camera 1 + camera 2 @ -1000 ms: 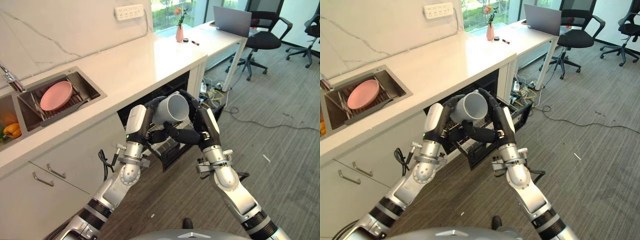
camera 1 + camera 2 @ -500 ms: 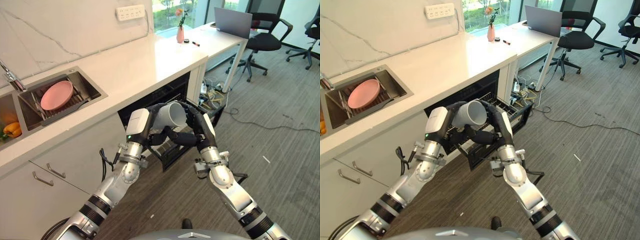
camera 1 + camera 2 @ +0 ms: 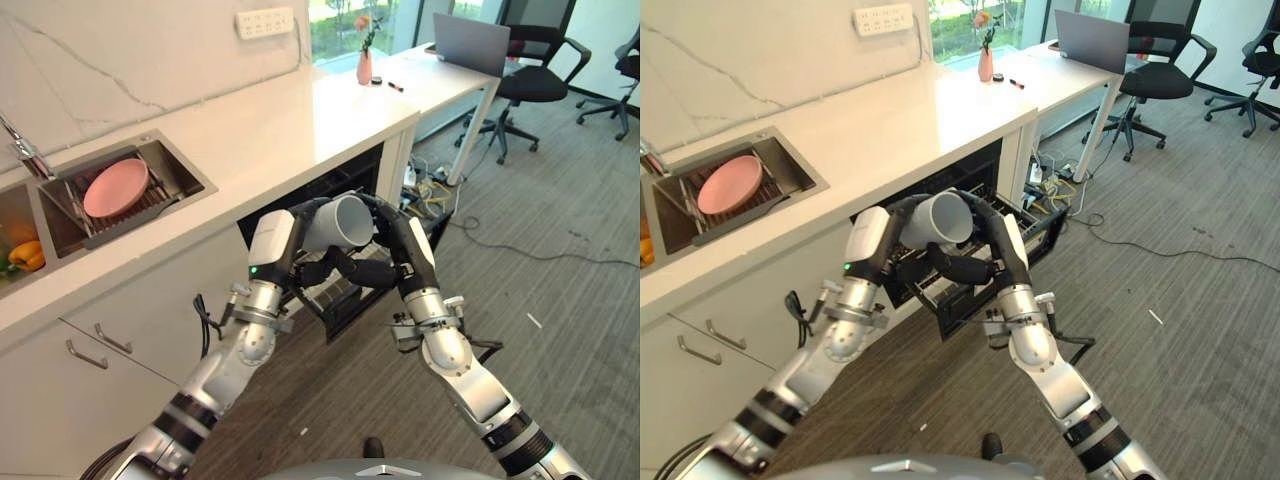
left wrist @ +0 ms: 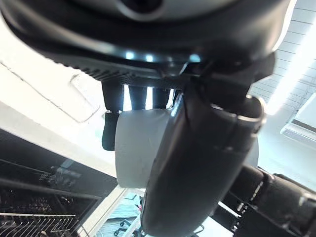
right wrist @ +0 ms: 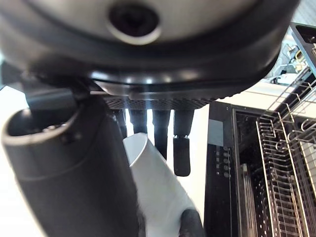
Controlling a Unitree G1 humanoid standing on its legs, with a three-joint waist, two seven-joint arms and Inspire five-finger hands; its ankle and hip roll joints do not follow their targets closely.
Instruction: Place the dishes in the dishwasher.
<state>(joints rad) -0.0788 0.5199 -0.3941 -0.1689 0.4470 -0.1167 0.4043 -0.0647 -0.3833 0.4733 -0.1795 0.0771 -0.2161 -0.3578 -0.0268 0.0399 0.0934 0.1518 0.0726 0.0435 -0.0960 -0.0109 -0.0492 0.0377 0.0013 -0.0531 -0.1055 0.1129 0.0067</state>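
Dishwasher rack [image 3: 345, 295] sits half-hidden behind both-hand-held cup [image 3: 338, 221].

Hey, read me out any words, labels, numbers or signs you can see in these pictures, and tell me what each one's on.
None can be read.
The grey cup, held between the left hand and the right hand, shows a plain surface.
The pink plate in the sink is plain.
The power strip on the wall shows only sockets; any marking is too small to read.
The laptop shows its plain lid.
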